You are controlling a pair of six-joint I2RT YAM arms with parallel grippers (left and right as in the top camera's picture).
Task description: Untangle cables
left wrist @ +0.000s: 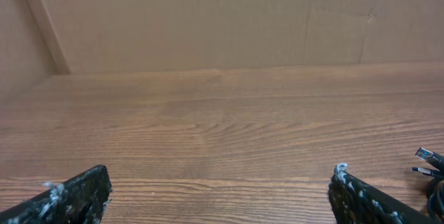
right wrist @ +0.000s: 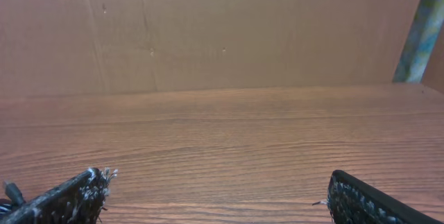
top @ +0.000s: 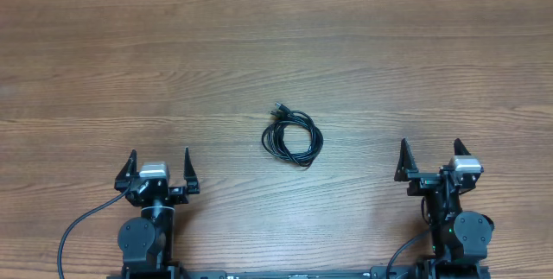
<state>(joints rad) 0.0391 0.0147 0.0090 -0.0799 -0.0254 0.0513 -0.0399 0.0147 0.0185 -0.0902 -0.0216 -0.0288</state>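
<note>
The cables point(top: 292, 137) lie as a small black coil on the wooden table, near the middle, with plug ends sticking out at its upper left. My left gripper point(top: 160, 165) is open and empty, down and left of the coil. My right gripper point(top: 429, 155) is open and empty, down and right of the coil. In the left wrist view the gripper point(left wrist: 222, 189) spans bare wood, and the plug ends of the cables point(left wrist: 431, 166) show at the right edge. In the right wrist view the gripper point(right wrist: 218, 189) spans bare wood, and a plug tip of the cables point(right wrist: 10, 192) shows at the left edge.
The wooden table point(top: 276, 54) runs to a brown cardboard wall point(left wrist: 222, 23) at the back. A thick black arm cable point(top: 82, 227) loops at the left base near the front edge.
</note>
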